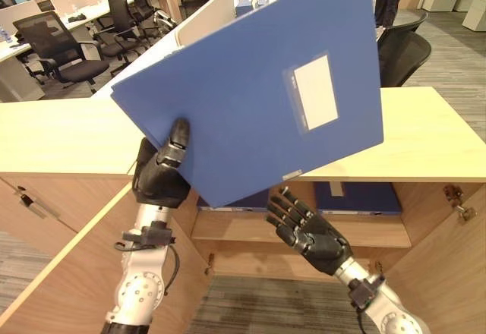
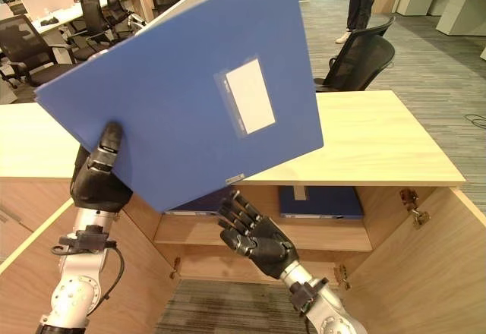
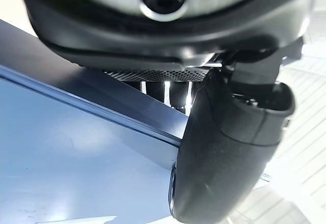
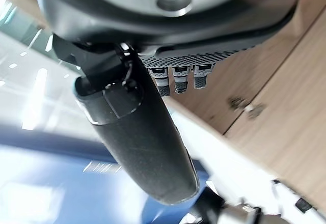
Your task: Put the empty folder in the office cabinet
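Large flat blue plastic folder with a white label (image 1: 258, 99) held up tilted above the light wooden office cabinet (image 1: 425, 137), well clear of its open shelf. Left hand (image 1: 161, 173) clamped on the folder's lower left edge, thumb on the front face. Right hand (image 2: 254, 237) below the bottom corner, fingers spread and straight, holding nothing. Risk: one-edge grip may let the folder swing or slip, and its corner could catch the cabinet top going in. Left fingers behind the folder hidden; dark blue folders on the shelf (image 1: 357, 197) partly covered
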Tool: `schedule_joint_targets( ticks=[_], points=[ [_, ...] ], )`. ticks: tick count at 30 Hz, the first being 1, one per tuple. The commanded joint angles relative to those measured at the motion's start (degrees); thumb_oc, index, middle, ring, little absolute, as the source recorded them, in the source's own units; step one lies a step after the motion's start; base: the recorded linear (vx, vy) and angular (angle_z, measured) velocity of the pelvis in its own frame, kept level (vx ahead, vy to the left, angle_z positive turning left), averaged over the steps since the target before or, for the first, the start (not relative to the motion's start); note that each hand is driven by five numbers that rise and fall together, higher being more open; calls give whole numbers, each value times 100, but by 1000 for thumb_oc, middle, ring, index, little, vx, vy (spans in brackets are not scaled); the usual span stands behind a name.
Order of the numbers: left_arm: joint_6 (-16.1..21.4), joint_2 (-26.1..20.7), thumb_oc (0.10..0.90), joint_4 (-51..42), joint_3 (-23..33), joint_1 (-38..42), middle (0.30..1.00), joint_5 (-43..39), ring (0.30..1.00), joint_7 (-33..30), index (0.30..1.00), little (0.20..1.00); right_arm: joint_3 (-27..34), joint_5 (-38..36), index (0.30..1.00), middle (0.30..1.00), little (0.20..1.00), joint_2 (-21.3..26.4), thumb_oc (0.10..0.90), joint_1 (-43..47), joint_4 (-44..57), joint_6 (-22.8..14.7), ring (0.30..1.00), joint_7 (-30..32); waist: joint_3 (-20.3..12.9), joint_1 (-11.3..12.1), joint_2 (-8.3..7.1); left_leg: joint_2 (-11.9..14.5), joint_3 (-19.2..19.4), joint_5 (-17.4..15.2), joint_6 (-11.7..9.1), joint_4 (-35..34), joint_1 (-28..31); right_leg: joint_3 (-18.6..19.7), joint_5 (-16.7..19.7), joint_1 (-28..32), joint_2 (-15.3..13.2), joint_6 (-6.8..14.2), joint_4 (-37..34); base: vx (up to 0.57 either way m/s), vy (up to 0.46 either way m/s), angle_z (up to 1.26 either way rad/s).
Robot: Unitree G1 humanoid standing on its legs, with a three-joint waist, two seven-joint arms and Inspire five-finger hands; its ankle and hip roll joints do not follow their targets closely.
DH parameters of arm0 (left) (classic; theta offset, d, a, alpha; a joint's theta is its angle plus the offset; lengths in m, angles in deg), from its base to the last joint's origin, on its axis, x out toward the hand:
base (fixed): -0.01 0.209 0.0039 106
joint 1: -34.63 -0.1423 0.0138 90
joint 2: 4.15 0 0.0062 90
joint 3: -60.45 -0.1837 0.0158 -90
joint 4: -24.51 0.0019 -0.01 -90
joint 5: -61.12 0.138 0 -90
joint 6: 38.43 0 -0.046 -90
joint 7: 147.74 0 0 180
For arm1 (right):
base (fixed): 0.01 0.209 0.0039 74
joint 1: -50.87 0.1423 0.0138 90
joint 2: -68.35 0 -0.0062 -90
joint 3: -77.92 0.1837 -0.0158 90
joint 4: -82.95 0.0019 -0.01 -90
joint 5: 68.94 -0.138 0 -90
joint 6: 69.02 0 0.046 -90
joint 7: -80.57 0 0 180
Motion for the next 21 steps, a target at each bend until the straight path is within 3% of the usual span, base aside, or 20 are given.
schedule_joint_targets(
  ticks=[1,12,21],
  points=[
    [464,-77,400,-180,138,731,300,-88,300,169,300,300,323,-454,900,900,900,-358,800,745,852,-592,900,-186,-87,53,-177,70,-159,-692,-276,-8,554,251,-397,-446,-129,89,502,0,0,0],
    [217,-25,400,-186,-221,467,300,-58,300,141,300,300,339,-510,900,900,900,-583,800,1003,908,-893,900,38,-86,66,-173,50,-154,-728,-242,-8,573,264,-398,-434,-142,77,506,0,0,0],
    [-165,-297,400,-96,-319,-235,300,89,300,350,300,300,469,-543,900,900,900,-629,800,832,996,-970,900,89,-75,83,-160,37,-153,-760,-217,-8,595,277,-398,-437,-165,95,518,0,0,0]
  ],
)
